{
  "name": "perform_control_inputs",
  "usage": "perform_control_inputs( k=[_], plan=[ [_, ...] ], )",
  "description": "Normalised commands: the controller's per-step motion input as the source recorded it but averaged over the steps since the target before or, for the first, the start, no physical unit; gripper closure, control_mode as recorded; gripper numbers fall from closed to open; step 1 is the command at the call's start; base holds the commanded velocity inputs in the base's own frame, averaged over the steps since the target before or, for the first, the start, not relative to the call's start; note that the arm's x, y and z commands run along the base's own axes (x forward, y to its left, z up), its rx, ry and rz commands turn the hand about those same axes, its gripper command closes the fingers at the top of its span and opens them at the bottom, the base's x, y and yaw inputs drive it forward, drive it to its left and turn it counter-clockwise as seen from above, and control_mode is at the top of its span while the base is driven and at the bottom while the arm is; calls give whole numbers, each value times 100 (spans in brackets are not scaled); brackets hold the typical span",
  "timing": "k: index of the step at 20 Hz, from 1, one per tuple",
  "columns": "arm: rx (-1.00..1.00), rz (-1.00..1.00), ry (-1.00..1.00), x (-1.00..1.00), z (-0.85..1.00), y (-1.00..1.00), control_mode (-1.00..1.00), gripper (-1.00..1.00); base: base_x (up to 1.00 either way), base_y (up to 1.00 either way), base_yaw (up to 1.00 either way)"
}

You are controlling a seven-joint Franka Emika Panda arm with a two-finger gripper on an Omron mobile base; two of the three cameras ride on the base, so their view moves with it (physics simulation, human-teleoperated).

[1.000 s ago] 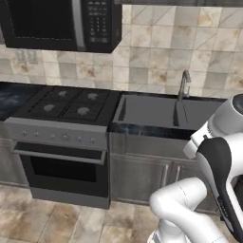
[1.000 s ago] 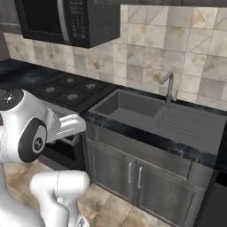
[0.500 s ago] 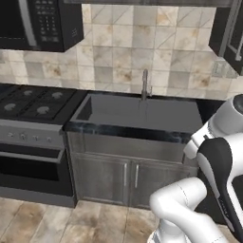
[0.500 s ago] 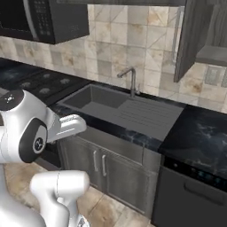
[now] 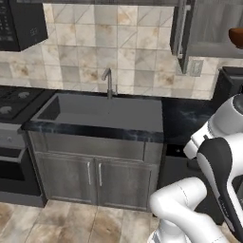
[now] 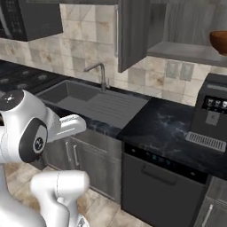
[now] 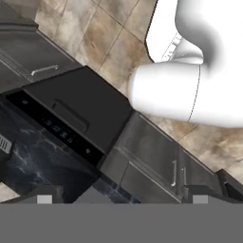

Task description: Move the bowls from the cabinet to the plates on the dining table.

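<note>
Brown bowl (image 6: 220, 41) is sitting on the lower shelf of the open wall cabinet (image 6: 177, 31), partly cut off by the picture's right edge; in the left base view the same bowl (image 5: 236, 37) is peeking in at the upper right. Cabinet door (image 6: 133, 33) is standing swung open, its silver bar handle (image 6: 117, 30) running along the left edge.

Below the shelf, a coffee machine (image 6: 212, 113) is standing on the black marble counter (image 6: 159, 126), against the tiled wall. Dishwasher (image 6: 157, 188) is sitting under that counter stretch. Left of it, the grey sink (image 6: 93, 101) with its faucet (image 6: 101, 75); grey base cabinet doors (image 5: 92, 175) below. A stove (image 5: 12, 102) and microwave (image 5: 21, 23) are showing at far left.

Gripper (image 7: 118, 194) is pointing down over the counter edge and dishwasher front, well below the shelf, fingertips (image 7: 45, 195) spread wide apart and gripping nothing.
</note>
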Motion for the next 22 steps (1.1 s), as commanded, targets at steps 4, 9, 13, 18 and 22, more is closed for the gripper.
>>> perform_control_inputs(
  k=[4,9,13,18,22],
  plan=[
    [0,0,0,0,0,0,100,-100,0,-71,-13],
    [0,0,0,0,0,0,100,-100,0,-61,-16],
    [0,0,0,0,0,0,100,-100,7,-59,-13],
    [0,0,0,0,0,0,100,-100,26,-42,-10],
    [0,0,0,0,0,0,100,-100,29,-23,-10]
  ],
)
